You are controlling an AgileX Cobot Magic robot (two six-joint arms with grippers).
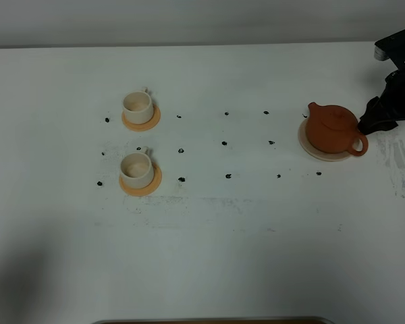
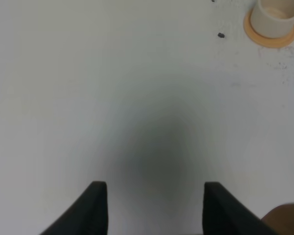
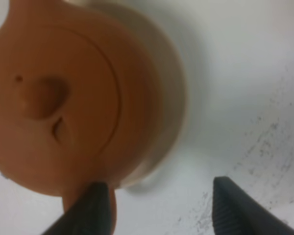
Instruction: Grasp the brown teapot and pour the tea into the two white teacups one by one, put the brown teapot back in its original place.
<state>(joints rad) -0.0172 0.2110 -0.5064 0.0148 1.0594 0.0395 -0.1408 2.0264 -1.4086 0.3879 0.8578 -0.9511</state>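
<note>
teapot on its saucer, claw wide beside the handle

the brown teapot (image 1: 332, 129) sits lid-on upon the cream saucer (image 1: 309, 151), on the right of the table (image 1: 256, 256). the right gripper (image 1: 372, 121) hangs just beside its loop handle (image 1: 359, 144), jaws spread wide and holding nothing. one finger is next to the handle, the other over bare table.

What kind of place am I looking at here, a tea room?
Most likely a robot test bench, not a tea room: a bare white table marked with a grid of black dots, a black pincer beside the teapot, and two cups set on coasters.
</note>
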